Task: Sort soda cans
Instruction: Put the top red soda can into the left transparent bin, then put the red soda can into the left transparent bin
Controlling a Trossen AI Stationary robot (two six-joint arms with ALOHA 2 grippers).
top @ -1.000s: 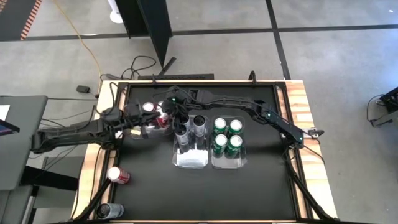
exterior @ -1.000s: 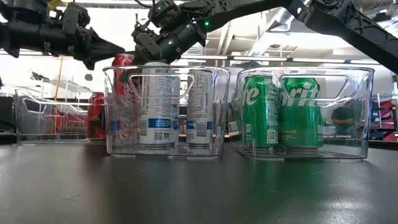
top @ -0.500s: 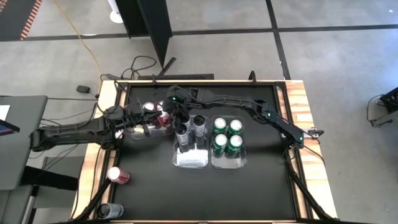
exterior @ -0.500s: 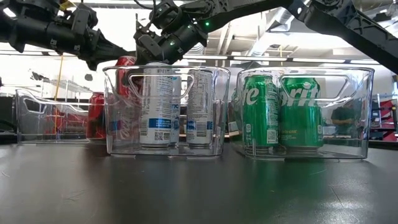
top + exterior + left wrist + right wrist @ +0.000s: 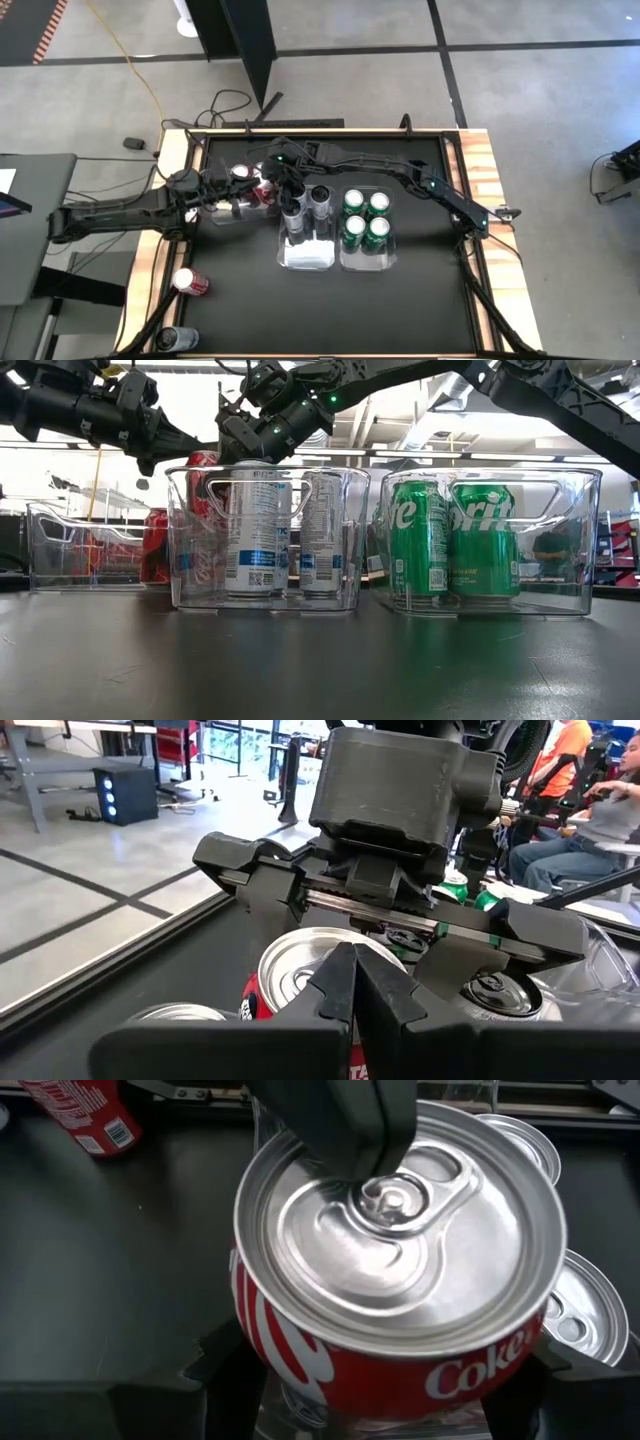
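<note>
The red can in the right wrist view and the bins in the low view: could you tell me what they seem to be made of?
Red can: apparently aluminium, with a bright brushed-silver lid, pull tab and glossy red printed wall. Bins: likely clear, glossy, rigid plastic, since the cans show through their walls.

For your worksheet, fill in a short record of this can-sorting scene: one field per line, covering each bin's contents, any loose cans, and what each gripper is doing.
Right bin: four green cans
Middle bin: at least three silver cans, upright
Left bin: red cans, number unclear
Loose cans: a red one standing upright and a dark one near the table's left front corner
Right gripper: holds a red Coke can by its sides, near the left bin
Left gripper: shut, tips over that can's top
</note>
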